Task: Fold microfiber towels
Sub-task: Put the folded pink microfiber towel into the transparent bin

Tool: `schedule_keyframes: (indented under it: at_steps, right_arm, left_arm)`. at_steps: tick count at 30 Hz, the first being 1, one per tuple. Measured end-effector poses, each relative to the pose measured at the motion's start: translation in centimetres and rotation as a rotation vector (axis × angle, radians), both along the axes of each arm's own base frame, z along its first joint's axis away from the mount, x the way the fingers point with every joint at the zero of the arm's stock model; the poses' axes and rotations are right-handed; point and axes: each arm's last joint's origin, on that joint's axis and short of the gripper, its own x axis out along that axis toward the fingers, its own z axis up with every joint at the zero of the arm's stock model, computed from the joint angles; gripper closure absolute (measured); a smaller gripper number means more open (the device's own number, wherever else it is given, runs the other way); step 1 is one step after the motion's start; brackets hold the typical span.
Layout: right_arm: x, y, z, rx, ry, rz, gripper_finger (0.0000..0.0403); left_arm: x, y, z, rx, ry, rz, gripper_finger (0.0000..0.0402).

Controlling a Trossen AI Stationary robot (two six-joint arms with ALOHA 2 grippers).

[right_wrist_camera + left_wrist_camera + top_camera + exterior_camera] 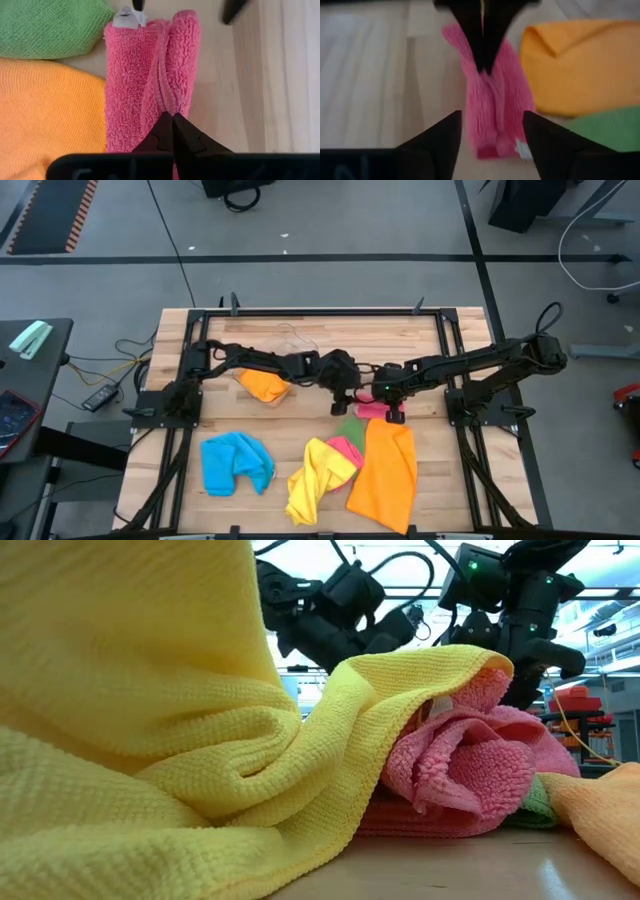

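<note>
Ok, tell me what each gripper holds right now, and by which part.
The right gripper is shut on the folded pink towel, pinching its end edge. The left gripper stands open around the towel's other end, holding nothing.

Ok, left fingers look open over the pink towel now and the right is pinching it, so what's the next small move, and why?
Probably bring the left gripper in to the near end of the pink towel and close it there. Its fingers stand open on either side of the folded pink towel without gripping it, while the right gripper is shut on the fold's far end. Closing the left too should leave the fold held at both ends.
</note>
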Motion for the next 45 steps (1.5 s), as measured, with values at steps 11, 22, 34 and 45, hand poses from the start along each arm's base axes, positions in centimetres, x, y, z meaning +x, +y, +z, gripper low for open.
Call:
schedule_keyframes:
  at_steps: [11, 22, 34, 45]
  right_arm:
    - [0.4, -0.1, 0.2, -0.023, -0.049, -0.006, 0.0400]
    - [0.7, -0.1, 0.3, -0.027, -0.074, -0.007, 0.0398]
    - [0.9, -0.1, 0.4, -0.025, -0.107, -0.013, 0.0398]
    - [1.0, -0.2, 0.5, -0.042, -0.116, 0.019, 0.0355]
  left_arm:
    - [0.8, -0.7, -1.7, -0.021, -0.030, 0.025, 0.0074]
    - [1.4, -0.9, -3.0, 0.013, -0.048, 0.090, 0.0088]
    - [1.2, -0.6, -3.7, 0.002, -0.005, 0.115, 0.0215]
    - [1.2, -0.6, -3.7, 0.004, -0.007, 0.113, 0.0379]
